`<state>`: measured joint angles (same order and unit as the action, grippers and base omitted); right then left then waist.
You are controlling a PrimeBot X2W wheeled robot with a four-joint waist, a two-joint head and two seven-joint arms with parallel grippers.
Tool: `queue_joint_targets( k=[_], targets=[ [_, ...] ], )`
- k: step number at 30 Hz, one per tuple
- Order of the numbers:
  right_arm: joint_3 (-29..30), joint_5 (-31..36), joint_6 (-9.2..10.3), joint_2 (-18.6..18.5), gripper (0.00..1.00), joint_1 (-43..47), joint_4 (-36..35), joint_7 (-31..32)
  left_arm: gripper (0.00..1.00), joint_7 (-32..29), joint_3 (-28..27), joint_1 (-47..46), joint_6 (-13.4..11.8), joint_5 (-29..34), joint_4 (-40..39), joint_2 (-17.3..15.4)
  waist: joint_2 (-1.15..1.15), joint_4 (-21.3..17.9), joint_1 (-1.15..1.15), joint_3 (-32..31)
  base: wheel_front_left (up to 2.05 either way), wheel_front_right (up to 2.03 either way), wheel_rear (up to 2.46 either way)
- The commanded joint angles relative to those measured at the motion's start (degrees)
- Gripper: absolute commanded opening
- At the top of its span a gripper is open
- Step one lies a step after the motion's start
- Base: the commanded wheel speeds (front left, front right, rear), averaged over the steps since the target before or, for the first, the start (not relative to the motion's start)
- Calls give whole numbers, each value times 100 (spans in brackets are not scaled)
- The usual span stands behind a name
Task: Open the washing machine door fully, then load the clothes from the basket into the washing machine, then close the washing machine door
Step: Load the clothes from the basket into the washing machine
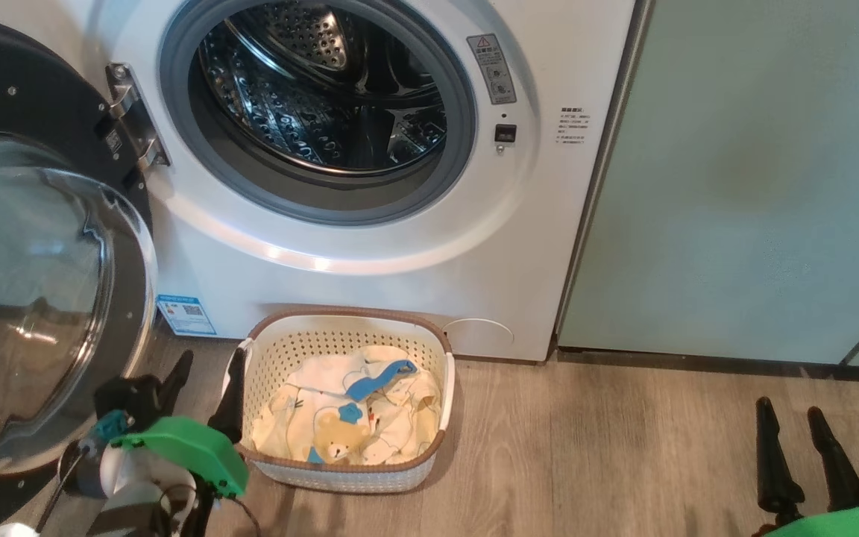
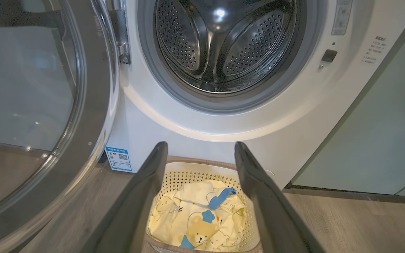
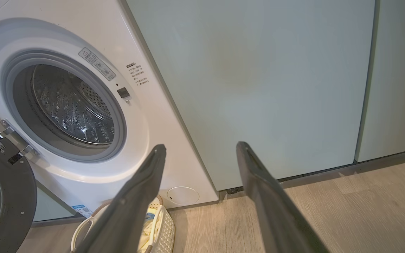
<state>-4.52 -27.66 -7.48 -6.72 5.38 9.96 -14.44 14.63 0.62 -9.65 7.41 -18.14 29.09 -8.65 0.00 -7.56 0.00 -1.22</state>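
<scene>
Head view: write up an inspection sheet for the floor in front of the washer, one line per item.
Surface: wood-look floor, bare beyond the basket.
Job's things: washing machine with its drum showing no clothing; washing machine door swung open to the left; basket on the floor against the washer's front; clothes lying in the basket.
Clutter: nothing seen.
Grippers: left gripper open at the basket's left end, holding nothing; right gripper open over the floor to the right, holding nothing.
Cables: thin dark cable at the left wrist.
Surroundings: pale green cabinet right of the washer.
</scene>
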Motion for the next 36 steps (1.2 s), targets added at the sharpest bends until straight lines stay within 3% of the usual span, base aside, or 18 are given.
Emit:
queue_joint_targets(
  k=[1,12,23,36],
  targets=[
    [-121,-10,-1,-60,100,-233,-176,-56,100,37,-142,-266,8,5,-92,-170,0,-14,0,3,0,0,0],
    [-192,-36,-1,-110,100,-302,-218,-56,100,9,36,-465,8,-73,774,-138,0,-366,0,231,0,0,0],
    [-292,-75,-1,-85,100,-578,-280,-56,100,-451,266,-1103,8,-335,1882,-286,0,-888,0,915,0,0,0],
    [-336,-131,-1,36,100,-1170,-400,-56,100,-1227,713,-2529,8,-516,3170,-699,0,-1390,0,2234,0,0,0]
  ],
)
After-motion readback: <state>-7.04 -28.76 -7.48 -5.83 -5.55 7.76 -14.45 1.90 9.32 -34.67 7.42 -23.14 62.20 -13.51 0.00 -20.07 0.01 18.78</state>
